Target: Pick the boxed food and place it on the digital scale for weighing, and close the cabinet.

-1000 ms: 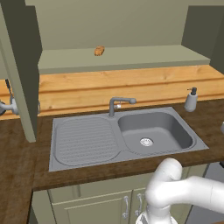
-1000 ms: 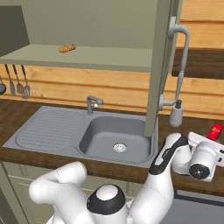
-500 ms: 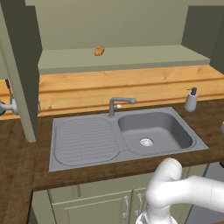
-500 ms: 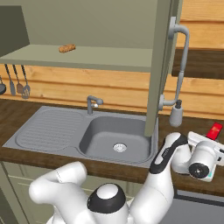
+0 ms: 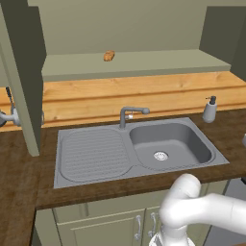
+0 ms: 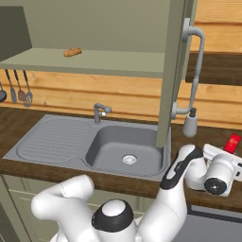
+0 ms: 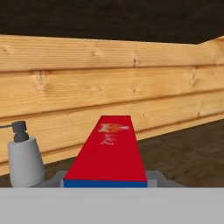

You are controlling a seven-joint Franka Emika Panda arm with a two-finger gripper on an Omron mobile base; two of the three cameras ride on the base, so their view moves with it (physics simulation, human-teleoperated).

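The boxed food (image 7: pixel 108 153) fills the lower middle of the hand view, its red top towards the camera and a blue strip at its base. From the right base view its red end (image 6: pixel 232 142) sticks out beyond my gripper (image 6: pixel 227 152), low over the dark counter right of the sink, shut on it. Grey flat edges (image 7: pixel 156 177) show beside the box's base; whether they belong to the digital scale I cannot tell. The cabinet (image 5: pixel 129 62) stands open, with one door (image 6: pixel 174 71) edge-on near my arm and the other door (image 5: pixel 21 81) at the left.
A small orange-brown lump (image 5: pixel 109 55) lies on the cabinet shelf. A grey soap dispenser (image 7: pixel 24 157) stands by the wooden wall, left of the box. The sink (image 5: pixel 168 144) with its tap (image 5: pixel 129 114) is mid-counter. Utensils (image 6: pixel 21 90) hang at the left.
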